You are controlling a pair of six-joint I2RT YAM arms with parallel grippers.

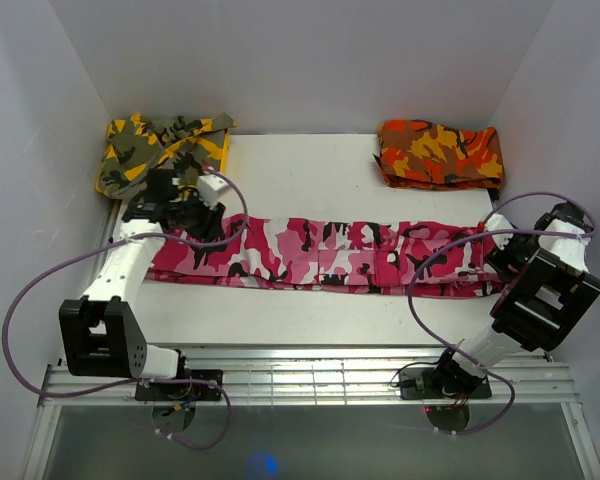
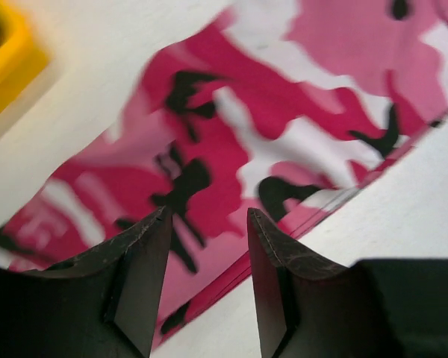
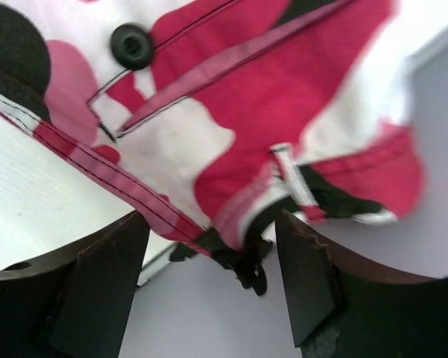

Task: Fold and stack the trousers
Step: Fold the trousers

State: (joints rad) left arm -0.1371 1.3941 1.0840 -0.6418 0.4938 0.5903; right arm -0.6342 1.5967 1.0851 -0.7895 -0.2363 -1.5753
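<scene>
The trousers [image 1: 320,250], in pink, white and black camouflage, lie in a long flat band across the table from left to right. My left gripper [image 1: 192,222] hovers over their left end. In the left wrist view it [image 2: 209,216] is open, nothing between its fingers, with the cloth [image 2: 284,112] and its near edge just beyond the tips. My right gripper [image 1: 502,262] is at the right end, by the waistband. In the right wrist view it [image 3: 210,218] is open and apart from the cloth [image 3: 246,112]. A black button [image 3: 131,43] and a dangling black cord [image 3: 246,265] show there.
A yellow-olive camouflage garment [image 1: 150,145] lies bunched at the back left corner, close to my left wrist. A folded orange-red camouflage garment [image 1: 440,152] sits at the back right. Grey walls [image 1: 570,120] close in the table on three sides. The waistband end reaches the right wall.
</scene>
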